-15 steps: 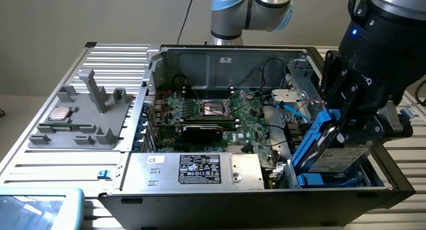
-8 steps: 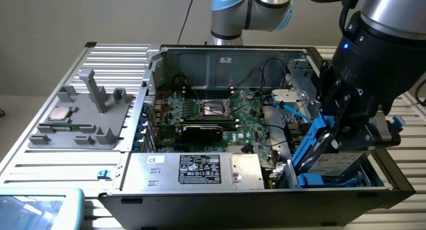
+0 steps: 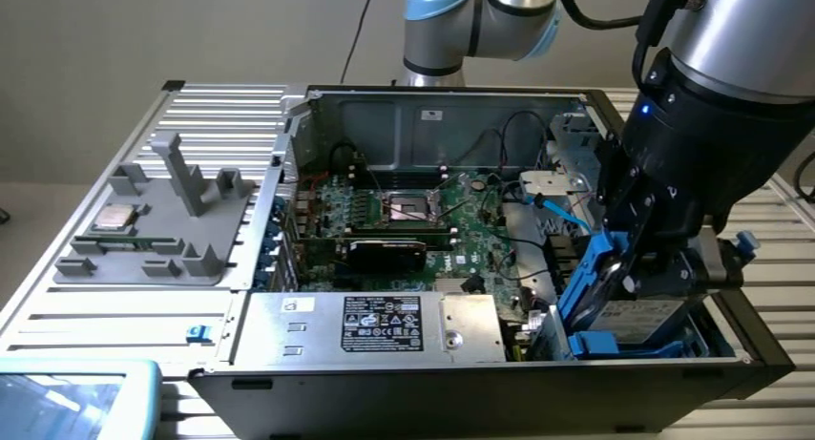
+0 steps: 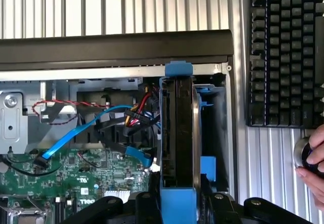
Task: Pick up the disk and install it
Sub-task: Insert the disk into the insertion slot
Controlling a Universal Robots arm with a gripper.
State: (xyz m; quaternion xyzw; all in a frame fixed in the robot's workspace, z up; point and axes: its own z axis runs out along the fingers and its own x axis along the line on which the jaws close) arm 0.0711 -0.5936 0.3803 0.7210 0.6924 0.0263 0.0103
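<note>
- Metal slats make up the table (image 3: 102,311), and the open computer case (image 3: 446,392) lies on it on its side with the interior facing up.
- Dark and bulky, the arm (image 3: 726,106) reaches down over the case corner at the exterior view's right, near the front wall.
- Green motherboard (image 3: 421,220) fills the middle of the case, well apart from the work. The grey power supply (image 3: 369,327) sits just beside the drive bay (image 3: 707,345).
- Outside the case wall, the wrist view shows a black keyboard (image 4: 286,51), with a person's hand (image 4: 314,158) resting near it on a round knob.
- The disk (image 4: 177,127) stands on edge, blue rails along its sides, partly down in the bay at that corner. Its grey body and label show below the gripper (image 3: 656,263).
- The jaws are clamped on the disk, one black finger on each flat face. In the wrist view the disk runs straight out from between them.
- I judge this to be the seating step. The rails should stay parallel to the bay's blue guides (image 4: 210,133), and the push should run straight along them with no twist, since a tilted drive would likely bind.
- A blue data cable (image 4: 76,133) and red wires loop just beside the bay. They look clear of the disk's path but close enough to watch.
</note>
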